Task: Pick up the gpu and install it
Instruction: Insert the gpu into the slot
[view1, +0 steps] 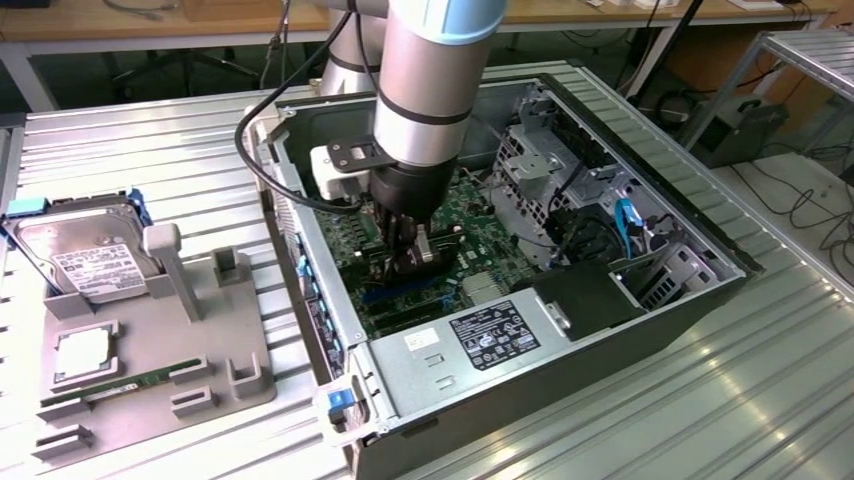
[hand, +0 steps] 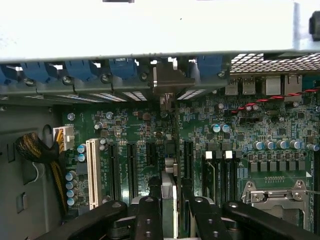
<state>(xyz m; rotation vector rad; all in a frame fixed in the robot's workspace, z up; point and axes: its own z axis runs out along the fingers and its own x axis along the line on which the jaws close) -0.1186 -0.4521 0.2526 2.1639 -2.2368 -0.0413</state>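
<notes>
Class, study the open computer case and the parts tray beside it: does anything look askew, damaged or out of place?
Nothing stands out. The gripper holds the gpu edge-on over the motherboard slots; the hard drive sits in the tray.

You are looking at printed labels, but none is showing text you can actually read. The white sticker on the hard drive (view1: 91, 262) is carrying lines of print too small to make out. The black label on the power supply (view1: 495, 331) is showing white markings and symbols, equally illegible.
</notes>
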